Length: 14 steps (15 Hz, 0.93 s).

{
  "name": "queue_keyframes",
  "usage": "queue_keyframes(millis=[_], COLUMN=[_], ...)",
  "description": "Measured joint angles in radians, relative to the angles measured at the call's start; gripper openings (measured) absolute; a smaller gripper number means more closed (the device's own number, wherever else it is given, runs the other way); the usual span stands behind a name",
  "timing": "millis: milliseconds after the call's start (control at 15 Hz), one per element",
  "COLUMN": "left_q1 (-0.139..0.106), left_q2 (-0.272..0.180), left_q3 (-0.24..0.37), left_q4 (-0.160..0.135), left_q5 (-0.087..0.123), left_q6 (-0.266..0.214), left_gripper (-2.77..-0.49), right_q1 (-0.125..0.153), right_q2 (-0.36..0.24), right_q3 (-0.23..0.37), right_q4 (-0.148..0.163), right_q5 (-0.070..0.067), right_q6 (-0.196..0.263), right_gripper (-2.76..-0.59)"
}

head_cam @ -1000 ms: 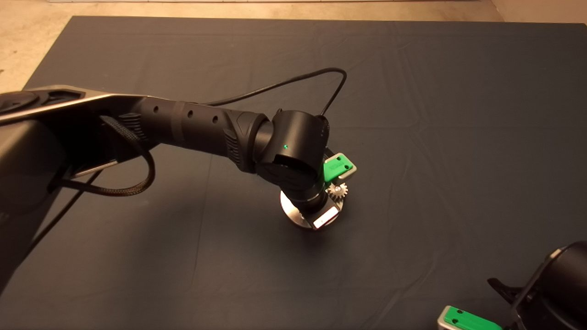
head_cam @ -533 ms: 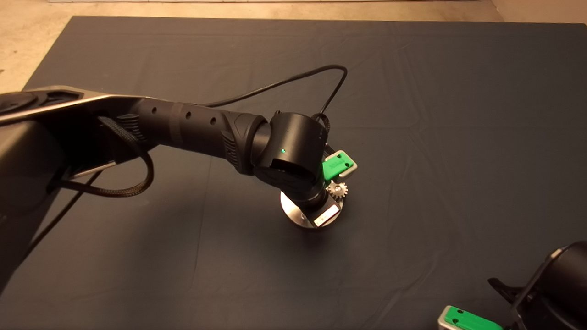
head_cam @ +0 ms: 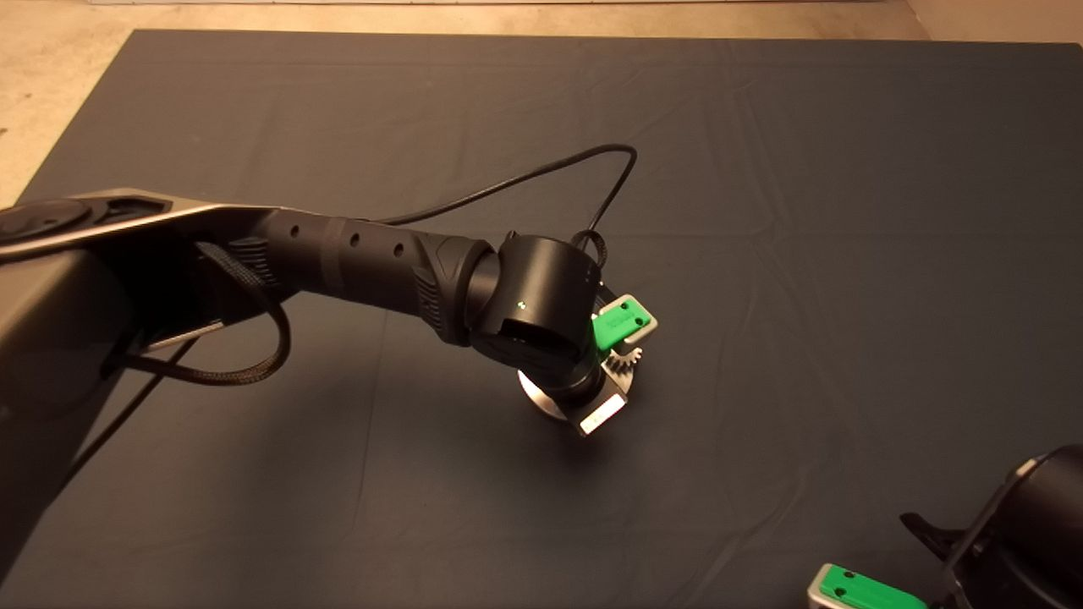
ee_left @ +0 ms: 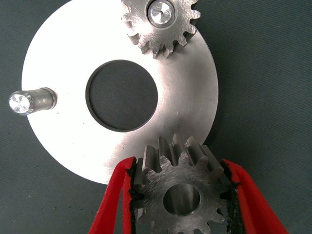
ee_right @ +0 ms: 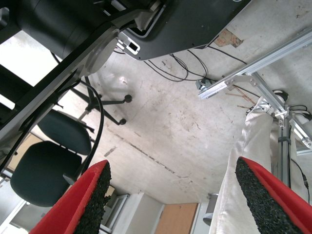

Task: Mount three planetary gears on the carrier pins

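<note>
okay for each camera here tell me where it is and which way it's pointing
Head view: above, looking down at the mat; left arm reaches in, right gripper waits at the lower right edge.
Left wrist view: on the left gripper, facing the disc; red fingers clamp a gear.
Right wrist view: faces floor and chairs.
Shared: the disc.

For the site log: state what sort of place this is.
Most likely a robotics lab or test workshop. A dark mat serves as a workbench, where the left gripper holds a gear over a metal carrier disc. The right wrist view shows an office chair, loose cables and an aluminium frame on bare concrete.
</note>
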Motion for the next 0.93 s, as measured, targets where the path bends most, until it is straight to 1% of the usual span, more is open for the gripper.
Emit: queue_keyframes(millis=[200, 333, 533, 733, 800, 933], left_q1=[0.023, 0.032, 0.034, 0.045, 0.045, 0.044], left_q2=[0.0, -0.002, -0.003, -0.015, -0.019, -0.023], left_q3=[0.0, 0.0, 0.0, 0.0, 0.0, 0.0], left_q4=[0.014, 0.024, 0.034, 0.047, 0.054, 0.058], left_q5=[0.0, 0.001, 0.001, -0.004, -0.003, -0.006], left_q6=[0.008, 0.015, 0.034, 0.053, 0.056, 0.069], left_gripper=[-2.46, -2.46, -2.46, -2.46, -2.47, -2.47], right_q1=[0.002, 0.002, 0.002, 0.002, 0.002, 0.002], right_q2=[0.0, 0.0, 0.002, 0.002, 0.003, 0.003], right_q3=[0.0, 0.0, 0.0, 0.0, 0.0, 0.0], right_q4=[0.0, 0.0, 0.001, 0.001, 0.001, 0.002], right_q5=[0.0, 0.0, 0.0, 0.0, 0.0, 0.0], right_q6=[0.0, 0.0, 0.0, 0.0, 0.0, 0.0], right_gripper=[-1.47, -1.47, -1.47, -1.47, -1.47, -1.47])
